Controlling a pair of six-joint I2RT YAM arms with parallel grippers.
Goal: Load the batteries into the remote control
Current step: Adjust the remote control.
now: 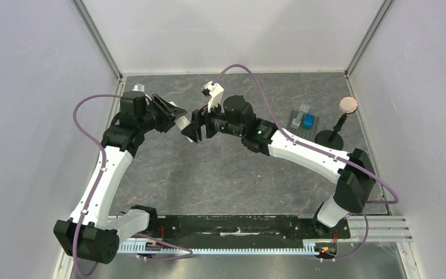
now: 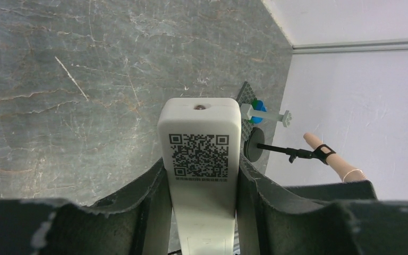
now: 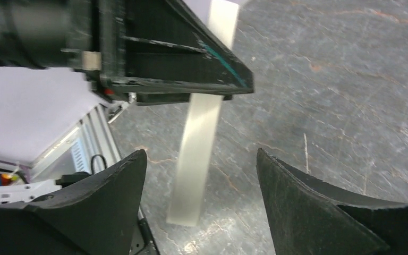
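The remote control is a slim white bar with its code sticker facing the left wrist camera. My left gripper is shut on its two long sides and holds it above the table. From above, the left gripper points right with the remote's end sticking out. My right gripper faces that end from the right. In the right wrist view the remote hangs as a pale strip between and beyond the spread fingers of the right gripper, which is open and touches nothing. The batteries are out of view.
Blue and grey blocks on a grey plate stand at the back right, with a black stand carrying a round tan head next to them. Grey walls close in the sides and back. A black rail runs along the near edge.
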